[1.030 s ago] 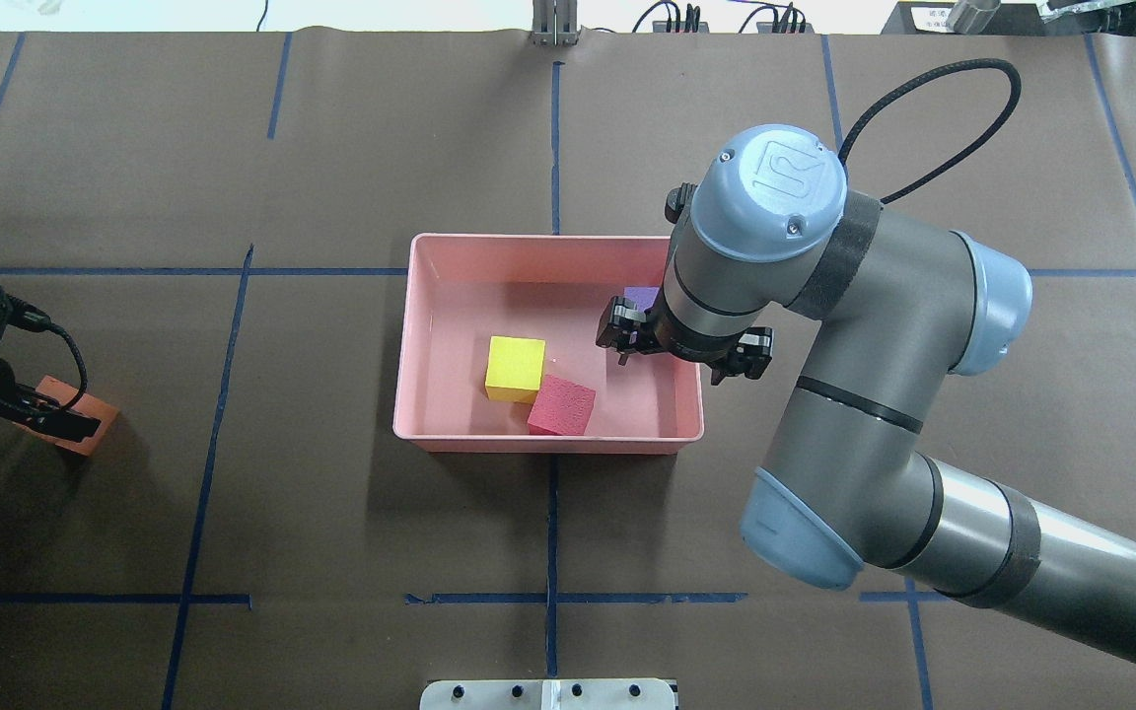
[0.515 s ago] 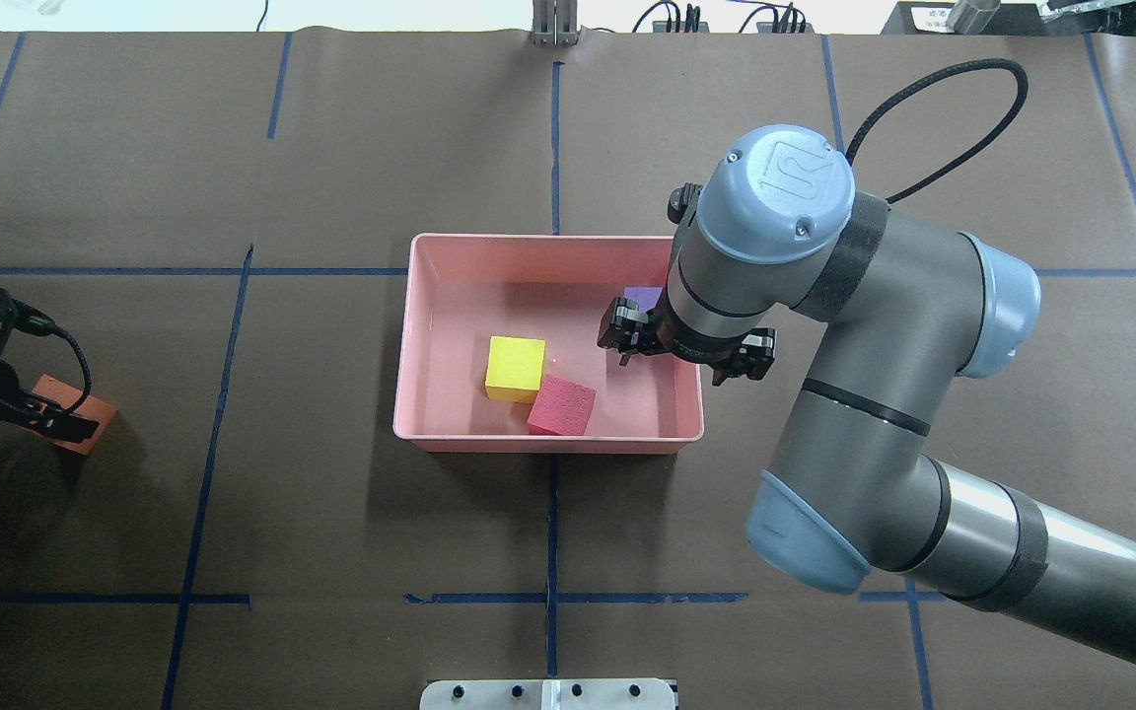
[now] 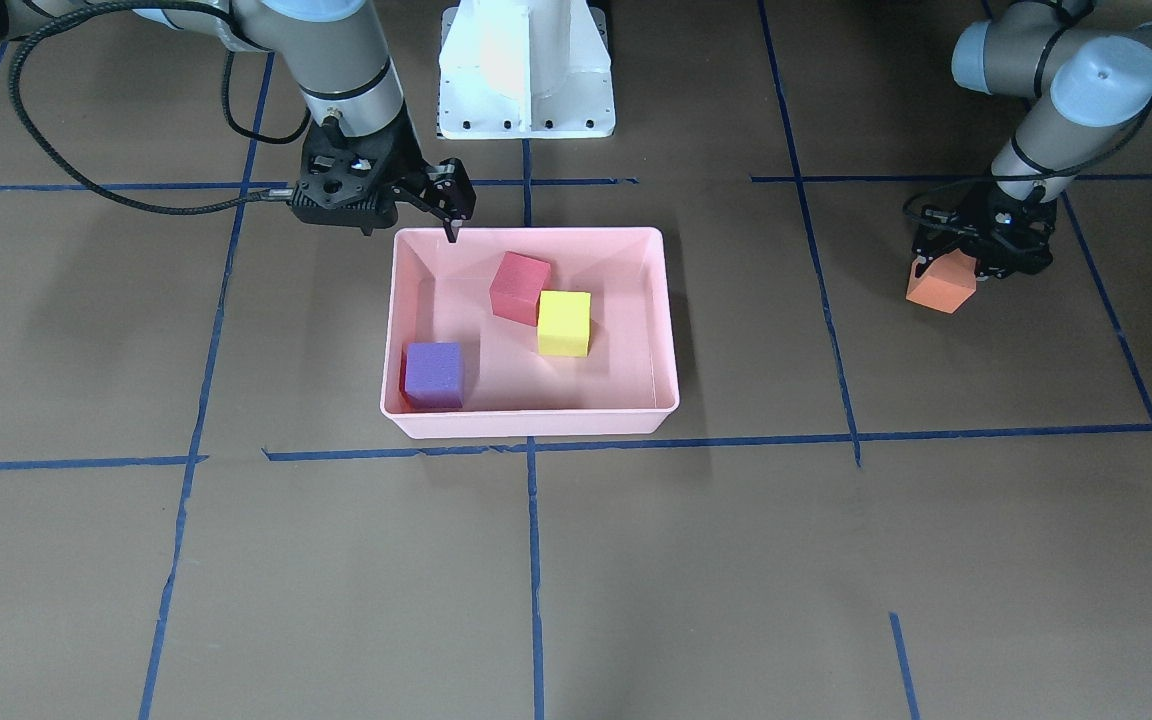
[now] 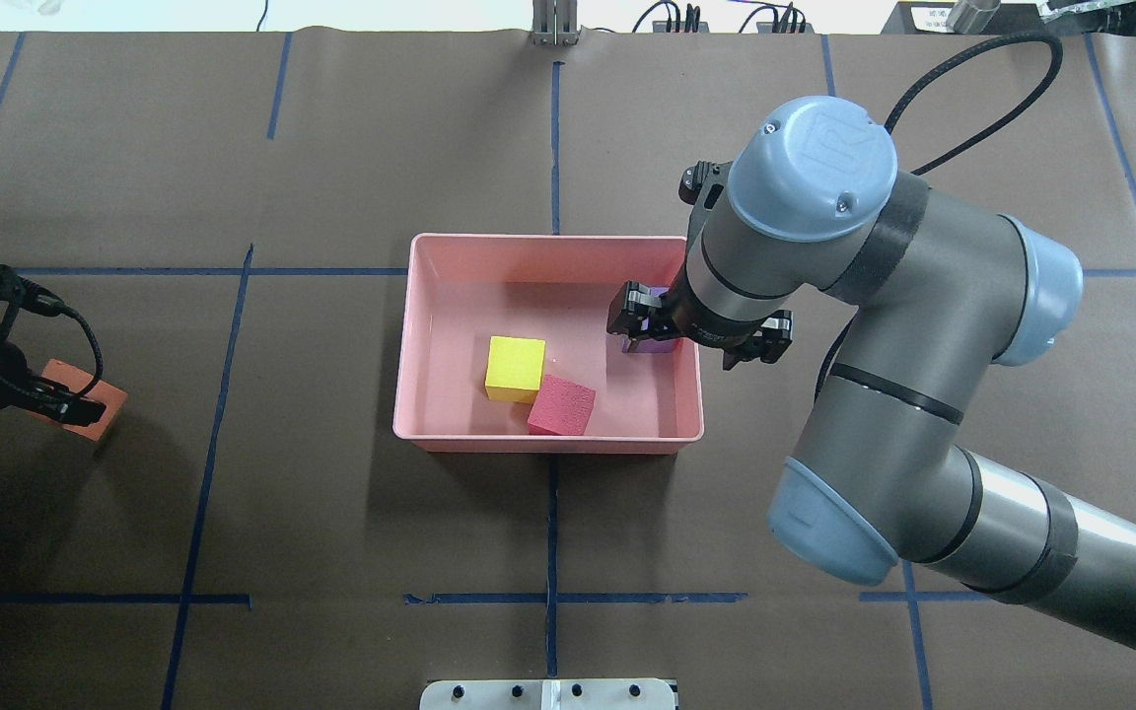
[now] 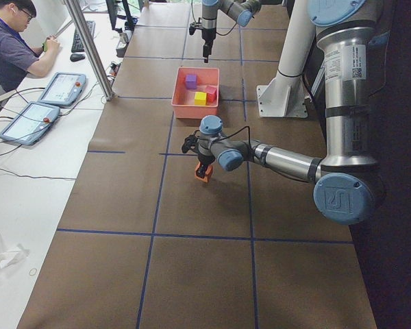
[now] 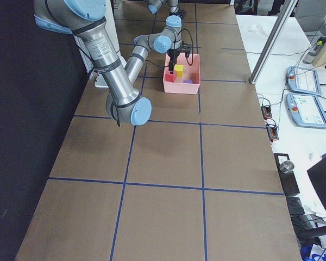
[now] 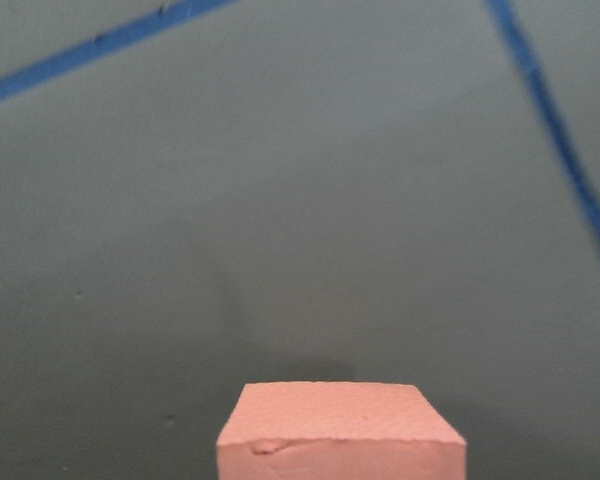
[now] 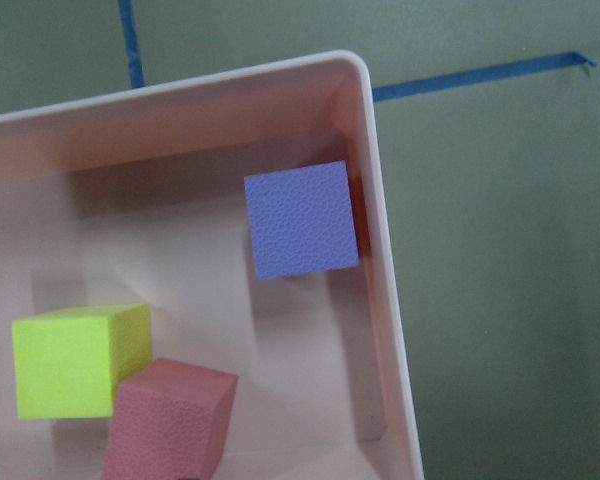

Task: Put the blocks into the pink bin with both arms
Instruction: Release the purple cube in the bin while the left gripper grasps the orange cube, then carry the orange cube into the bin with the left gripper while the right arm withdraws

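Note:
The pink bin (image 4: 548, 240) sits mid-table and holds the purple block (image 3: 433, 374) in its far right corner, and the yellow-green block (image 4: 516, 363) touching the red block (image 4: 561, 404). My right gripper (image 4: 681, 345) is open and empty, raised over the bin's right side; its wrist view looks down on the purple block (image 8: 300, 220). My left gripper (image 3: 976, 265) is shut on the orange block (image 3: 941, 283) far to the bin's left, low over the table. The orange block also shows in the left wrist view (image 7: 340, 430).
The white pedestal (image 3: 526, 70) stands at the robot's side of the table. Blue tape lines (image 4: 550, 532) cross the brown table cover. An operator (image 5: 10, 48) sits at a side table with tablets, beyond the table's far edge.
My right arm has lifted slightly, its gripper still open over the bin. My left gripper with the orange block has shifted slightly.

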Controlling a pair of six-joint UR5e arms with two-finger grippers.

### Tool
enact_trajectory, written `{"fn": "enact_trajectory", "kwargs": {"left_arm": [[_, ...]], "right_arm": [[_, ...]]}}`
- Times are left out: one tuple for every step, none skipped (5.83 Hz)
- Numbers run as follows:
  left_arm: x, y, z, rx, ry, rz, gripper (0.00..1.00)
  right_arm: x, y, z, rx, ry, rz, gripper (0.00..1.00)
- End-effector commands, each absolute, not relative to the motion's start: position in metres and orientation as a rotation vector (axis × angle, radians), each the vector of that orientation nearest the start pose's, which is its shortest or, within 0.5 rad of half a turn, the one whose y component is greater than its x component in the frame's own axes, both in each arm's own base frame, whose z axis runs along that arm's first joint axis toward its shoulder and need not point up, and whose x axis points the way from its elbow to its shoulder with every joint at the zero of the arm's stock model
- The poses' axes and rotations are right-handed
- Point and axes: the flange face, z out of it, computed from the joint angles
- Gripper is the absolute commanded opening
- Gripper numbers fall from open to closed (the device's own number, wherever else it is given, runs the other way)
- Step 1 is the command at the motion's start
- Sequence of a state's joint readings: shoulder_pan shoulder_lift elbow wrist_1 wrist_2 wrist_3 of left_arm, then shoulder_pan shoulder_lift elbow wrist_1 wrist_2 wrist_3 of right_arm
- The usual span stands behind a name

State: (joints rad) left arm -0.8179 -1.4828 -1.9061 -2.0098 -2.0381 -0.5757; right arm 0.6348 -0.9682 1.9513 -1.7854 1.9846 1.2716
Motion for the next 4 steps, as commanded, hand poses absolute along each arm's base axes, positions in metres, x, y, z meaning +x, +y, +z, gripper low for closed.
{"fn": "enact_trajectory", "kwargs": {"left_arm": [[0.282, -0.434, 0.358, 0.217, 0.752, 0.281, 0.31], [0.302, -0.451, 0.280, 0.178, 0.747, 0.220, 0.31], [0.321, -0.458, 0.207, 0.147, 0.763, 0.150, 0.31], [0.360, -0.438, 0.173, 0.099, 0.806, 0.107, 0.32]], "right_arm": [[-0.366, -0.467, 0.209, 0.027, -0.852, 0.062, 1.00], [-0.330, -0.485, 0.231, 0.047, -0.848, 0.006, 1.00], [-0.286, -0.500, 0.265, 0.088, -0.822, -0.066, 1.00], [-0.249, -0.507, 0.300, 0.116, -0.792, -0.139, 1.00]]}}
